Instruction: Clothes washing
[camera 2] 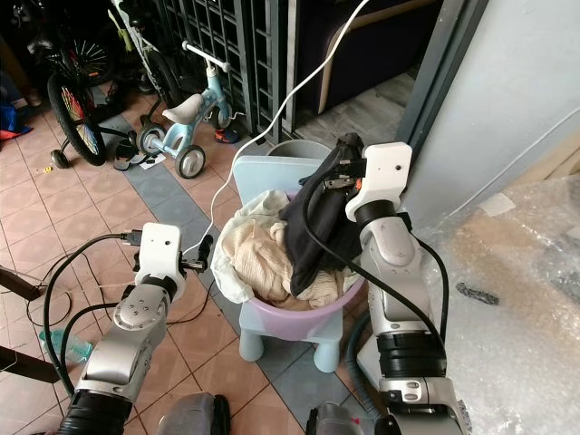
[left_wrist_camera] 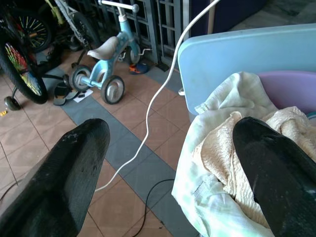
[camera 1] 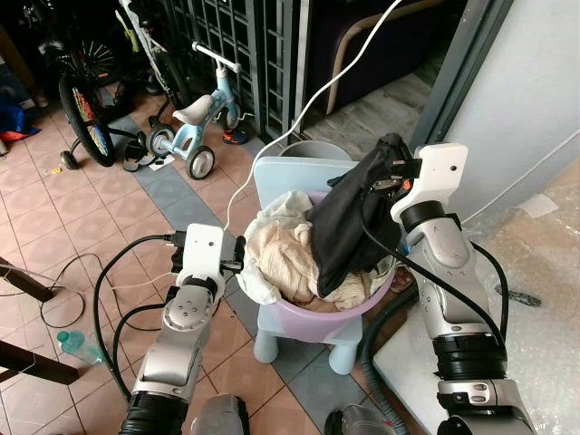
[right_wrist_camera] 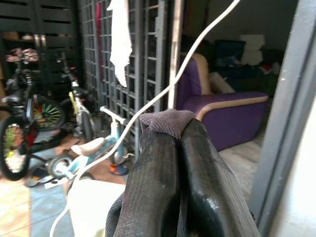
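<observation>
The right hand (right_wrist_camera: 178,129) pinches a dark grey cloth garment (camera 1: 349,217) lifted above the still-full lilac plastic basin (camera 1: 362,306), while the left hand (left_wrist_camera: 173,163) waits spread open beside it.

- We saw the purple basin (camera 1: 376,304) mostly buried under clothes, only its front wall and part of its back wall showing.
- The black garment (camera 1: 349,227) hid the right pincer (right_wrist_camera: 178,129) tips in the head views.
- The bicycle (camera 1: 82,100) was cut off by the picture's edge.

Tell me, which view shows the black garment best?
The left eye view: the black garment hangs from the right tool over the purple basin. The right eye view shows the same; the right wrist view shows a pinched fold.
</observation>
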